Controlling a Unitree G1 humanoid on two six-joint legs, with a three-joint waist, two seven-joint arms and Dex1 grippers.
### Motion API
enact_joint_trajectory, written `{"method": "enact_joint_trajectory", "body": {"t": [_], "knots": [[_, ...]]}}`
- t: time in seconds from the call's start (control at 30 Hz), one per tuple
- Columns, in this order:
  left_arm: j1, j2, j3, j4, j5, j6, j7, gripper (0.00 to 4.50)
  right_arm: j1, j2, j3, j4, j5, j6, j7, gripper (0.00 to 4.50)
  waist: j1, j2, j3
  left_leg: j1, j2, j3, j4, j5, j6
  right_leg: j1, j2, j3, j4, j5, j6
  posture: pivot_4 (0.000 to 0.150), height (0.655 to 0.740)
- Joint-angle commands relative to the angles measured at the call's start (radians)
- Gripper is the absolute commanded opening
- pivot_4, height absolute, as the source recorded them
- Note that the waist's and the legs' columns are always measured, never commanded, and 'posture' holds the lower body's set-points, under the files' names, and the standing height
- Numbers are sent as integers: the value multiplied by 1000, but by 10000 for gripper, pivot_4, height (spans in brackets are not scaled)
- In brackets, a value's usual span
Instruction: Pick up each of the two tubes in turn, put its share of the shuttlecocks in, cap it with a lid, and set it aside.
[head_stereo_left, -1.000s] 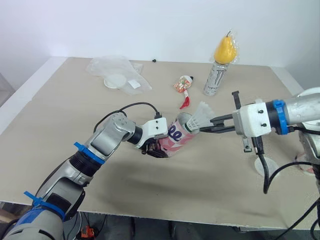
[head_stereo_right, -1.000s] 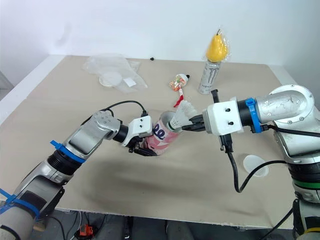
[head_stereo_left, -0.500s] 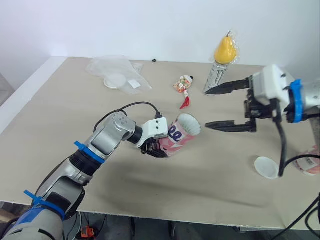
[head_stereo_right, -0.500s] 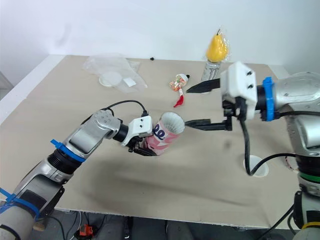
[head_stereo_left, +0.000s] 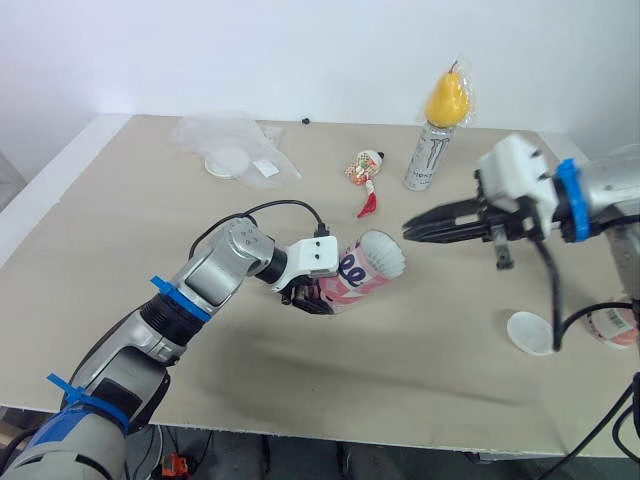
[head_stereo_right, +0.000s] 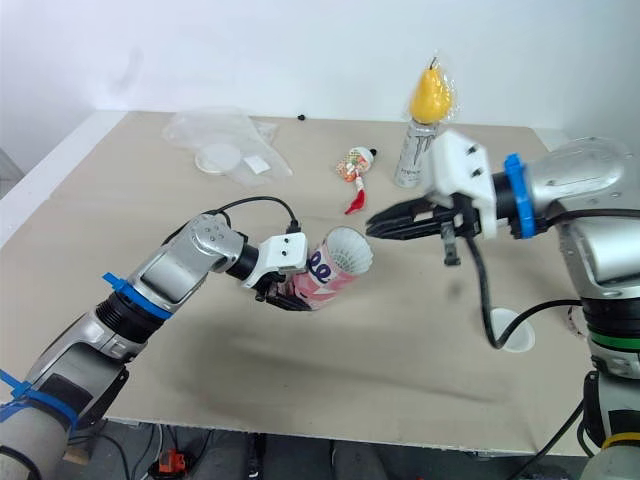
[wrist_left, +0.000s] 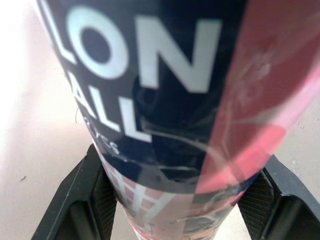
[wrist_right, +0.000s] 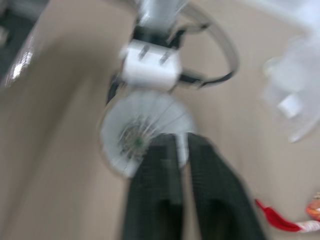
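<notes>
Beige table (head_stereo_left: 120, 220) against a white wall; the work goes on near its middle.

1. Tube. The pink-and-navy tube (head_stereo_left: 352, 278) is held tilted above the table, mouth towards the right arm. The left gripper (head_stereo_left: 312, 295) is clamped across its lower end; the left wrist view shows one black finger (wrist_left: 87, 200) pressed against each side of the printed wall.

2. Shuttlecock. A white shuttlecock (head_stereo_left: 382, 254) sits in the tube's mouth, and its feather skirt spreads across the opening. We cannot tell how deep it sits.

3. Right gripper. The right gripper (head_stereo_left: 412, 231) hovers just beside the mouth, apart from the skirt. Its jaws are drawn narrow and hold nothing. Its wrist view looks almost straight into the skirt.

4. Supplies. A white lid (head_stereo_left: 530, 333) lies flat on the table near the right arm. A pink-labelled object (head_stereo_left: 612, 325) at the right edge may be the second tube; we cannot confirm it. A plastic bag (head_stereo_left: 235, 145) and an energy drink can (head_stereo_left: 425, 158) stand well apart at the back.

5. Assessment. We judge the step to be seating this shuttlecock.
- Any push should run along the tube's axis and land at the skirt's centre, not on the feathers.
- The left grip must stay firm, since the tube is held only near its base and could pivot.
- The skirt should sit below the rim before capping.
</notes>
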Motion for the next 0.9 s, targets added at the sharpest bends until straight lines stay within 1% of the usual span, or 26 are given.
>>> {"method": "enact_joint_trajectory", "body": {"t": [0.03, 0.17, 0.27, 0.37, 0.43, 0.57, 0.7, 0.83, 0.9], "knots": [[-10, 8, -6, 9, 22, 13, -2, 28151, -65, 25, 48, -14, -44, -37, 53, 454, 0, 0, 0, 0, 0, 0, 0, 0, 0, 0, 0, 0, 0, 1, 1, 1500, 7400], [-9, 9, -5, 0, 17, 19, -6, 28151, -106, 68, 133, 39, -139, -114, 88, 454, 0, 0, 0, 0, 0, 0, 0, 0, 0, 0, 0, 0, 0, 1, 1, 1500, 7400], [-9, 8, -5, -5, 16, 21, -8, 28151, -138, 95, 170, 97, -196, -169, 110, 454, 0, 0, 0, 0, 0, 0, 0, 0, 0, 0, 0, 0, 0, 1, 2, 1500, 7400], [-13, -5, -6, -2, 12, 21, -8, 28151, -176, 173, 278, 211, -316, -286, 122, 454, 0, 0, 0, -1, 0, -1, 0, 0, 0, 0, 0, 0, 0, 1, 2, 1500, 7400], [-13, -12, -8, -2, 13, 22, -5, 28151, -189, 211, 331, 260, -367, -333, 139, 454, -2, 0, 0, 0, 0, 0, 0, 0, 0, 0, 0, 0, 0, 1, 2, 1500, 7400], [-10, -16, -7, -2, 14, 22, -5, 28151, -215, 262, 377, 320, -411, -382, 155, 454, 1, 0, 0, 1, 1, -1, 0, 0, 0, 1, 1, -1, 2, 2, 2, 1500, 7400], [-8, -18, -7, -4, 14, 25, 0, 28151, -231, 285, 435, 347, -426, -402, 157, 454, 0, -1, 0, 1, 1, -1, 1, 0, 0, 1, 1, -1, 2, 2, 2, 1500, 7400], [-3, -19, -7, -10, 15, 29, 3, 28151, -239, 302, 479, 367, -437, -425, 157, 454, 0, -1, -1, 6, 3, 0, 1, 0, -1, 3, 2, -1, 2, 3, -4, 1500, 7400], [-1, -22, -7, -12, 14, 30, 5, 28151, -243, 301, 517, 373, -436, -438, 157, 454, -1, -1, -1, 6, 3, 0, 1, 1, -1, 3, 2, -1, 2, 3, -4, 1500, 7400]]}}
